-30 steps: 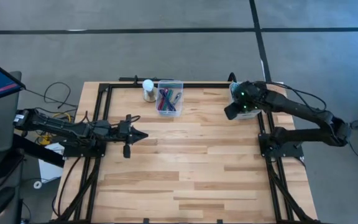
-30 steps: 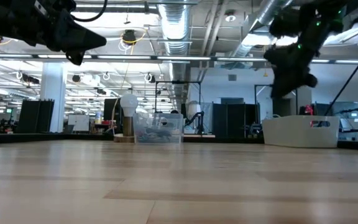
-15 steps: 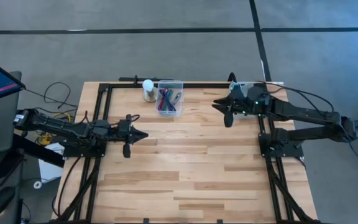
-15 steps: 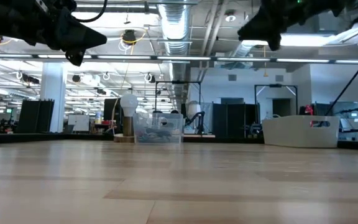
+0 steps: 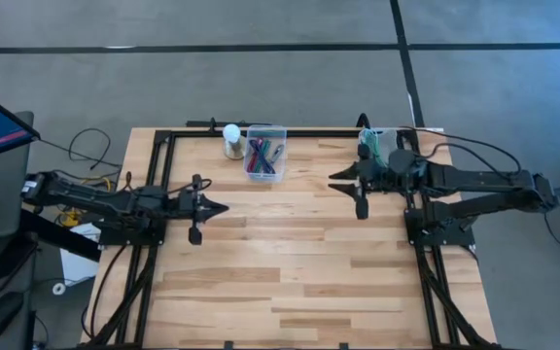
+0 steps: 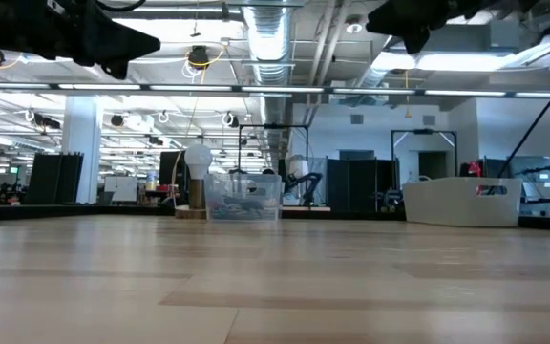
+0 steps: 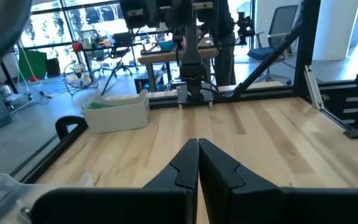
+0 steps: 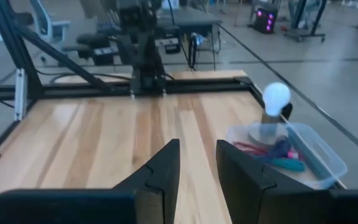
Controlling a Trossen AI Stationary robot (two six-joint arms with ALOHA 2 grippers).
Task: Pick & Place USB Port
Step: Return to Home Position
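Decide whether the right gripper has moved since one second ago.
Yes. The right gripper has left the white plastic bin and hangs beside it, nearer the middle of the wooden table.

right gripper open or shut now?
Open. In the right wrist view, the right gripper shows a gap between its fingers, with the table visible through it and nothing held.

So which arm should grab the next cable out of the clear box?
Probably the right. The right gripper is open, and the white bin stands beside that arm. The left gripper is shut, with the white bin across the table from it. Both are about equally near the clear box.
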